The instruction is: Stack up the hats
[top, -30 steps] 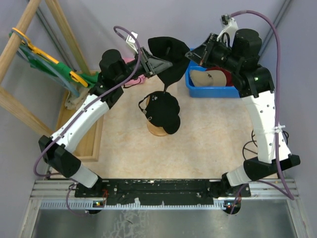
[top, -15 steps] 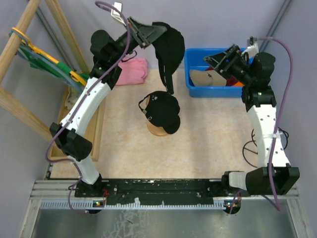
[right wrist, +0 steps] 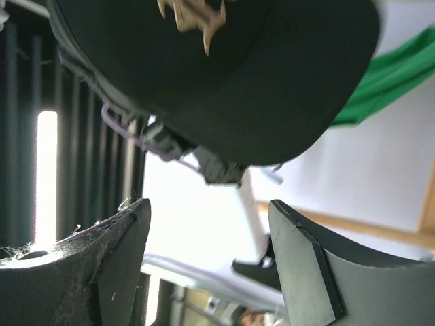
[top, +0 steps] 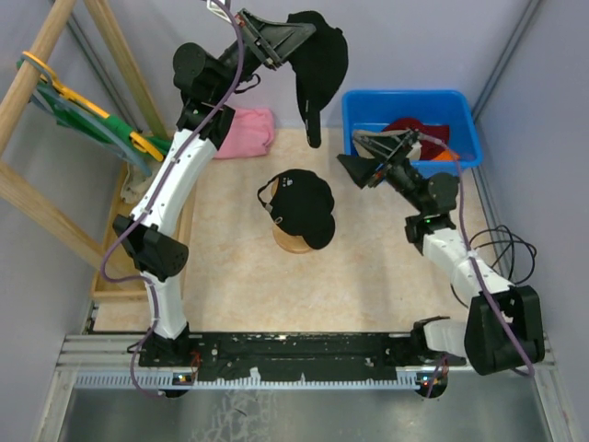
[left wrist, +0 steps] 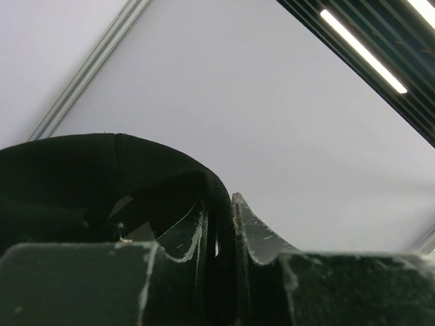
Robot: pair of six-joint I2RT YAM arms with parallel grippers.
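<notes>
Black fabric baseball cap [top: 319, 63]: held high at the upper centre of the overhead view, crown hanging down and its brim dangling towards the table [top: 368, 267]. The left gripper [top: 296, 33] is clamped on the cap's edge. In the left wrist view the black fabric [left wrist: 102, 176] passes between the two fingers [left wrist: 187, 234], which are pinched tight on it. In the right wrist view the same cap [right wrist: 224, 75] fills the top of the frame, showing pale stitching.

Second black cap [top: 302, 204]: seated on a round wooden stand [top: 294, 244] at the centre of the table, directly below the held cap in the frame and well apart from it.

Blue plastic bin [top: 405, 95], upper right: contains a dark red hat [top: 414, 129] and a strip of orange hat [top: 444, 157] at its lower right corner. Other contents are partly hidden by the arm.

Right gripper [top: 355, 158]: at the left wall of the bin, jaws spread wide. In the right wrist view nothing lies between its fingers [right wrist: 122, 258].

Surroundings: pink folded cloth [top: 247, 131] on the table, just beside the left arm. Green garment [top: 170, 145] on a yellow hanger [top: 41, 72] against the wooden frame [top: 28, 198], far left.
</notes>
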